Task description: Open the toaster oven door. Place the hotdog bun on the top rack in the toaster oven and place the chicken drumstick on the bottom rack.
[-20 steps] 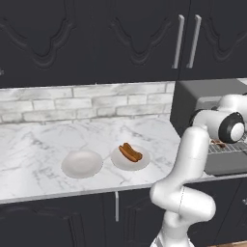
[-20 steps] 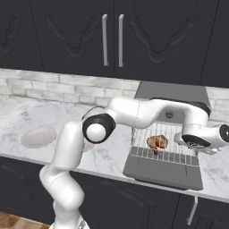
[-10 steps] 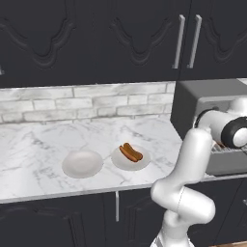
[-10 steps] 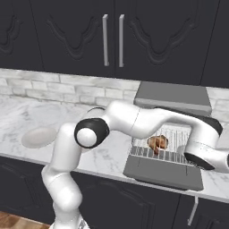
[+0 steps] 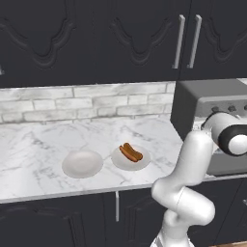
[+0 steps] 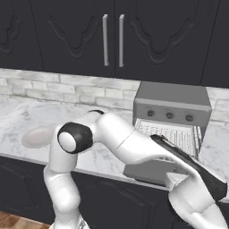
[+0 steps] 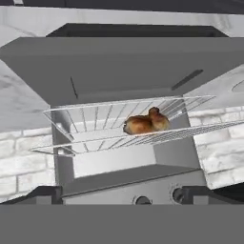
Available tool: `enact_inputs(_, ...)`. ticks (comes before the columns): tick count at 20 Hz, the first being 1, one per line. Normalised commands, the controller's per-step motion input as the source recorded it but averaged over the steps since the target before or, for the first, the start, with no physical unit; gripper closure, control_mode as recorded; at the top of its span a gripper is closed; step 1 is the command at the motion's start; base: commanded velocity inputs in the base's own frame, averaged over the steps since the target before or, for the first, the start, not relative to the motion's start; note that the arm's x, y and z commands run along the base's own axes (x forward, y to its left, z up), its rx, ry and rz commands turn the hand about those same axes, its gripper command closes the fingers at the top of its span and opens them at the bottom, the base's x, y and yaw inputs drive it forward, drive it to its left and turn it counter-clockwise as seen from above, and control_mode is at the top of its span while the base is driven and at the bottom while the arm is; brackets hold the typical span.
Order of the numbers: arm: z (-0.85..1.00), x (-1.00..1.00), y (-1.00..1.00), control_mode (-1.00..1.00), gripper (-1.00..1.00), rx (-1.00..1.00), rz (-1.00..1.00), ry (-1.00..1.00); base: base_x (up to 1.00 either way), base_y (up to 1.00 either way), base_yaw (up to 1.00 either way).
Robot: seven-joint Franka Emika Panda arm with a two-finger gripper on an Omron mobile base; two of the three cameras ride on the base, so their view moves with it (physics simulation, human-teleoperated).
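Beyond end effector (image 7: pixel 122 194): chicken drumstick (image 7: pixel 146 122).

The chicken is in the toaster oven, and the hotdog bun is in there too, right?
Not quite. The chicken drumstick is in the toaster oven, but the hotdog bun lies on a white plate on the counter, as the left base view shows.

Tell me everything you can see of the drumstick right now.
The drumstick is a lumpy, glossy golden-brown roasted piece with a rounded knob at one end. It lies on its side on a wire rack inside the open toaster oven, near the rack's middle. Only the rack wires touch it; the gripper stands clear.
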Motion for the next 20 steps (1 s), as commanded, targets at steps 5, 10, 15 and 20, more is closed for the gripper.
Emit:
enact_inputs(5, 0.41, -0.80, 0.95, -1.00, -1.00, -0.35, 0.20, -0.31, 0.00, 0.00, 0.00)
enact_inputs(10, 0.25, -0.49, 1.00, -1.00, -1.00, -0.49, 0.23, -0.16, 0.00, 0.00, 0.00)
enact_inputs(15, 0.12, -0.08, 1.00, -1.00, -1.00, -0.60, 0.23, 0.00, 0.00, 0.00, 0.00)
enact_inputs(20, 0.23, 0.03, 1.00, -1.00, -1.00, -0.58, 0.25, 0.07, 0.00, 0.00, 0.00)
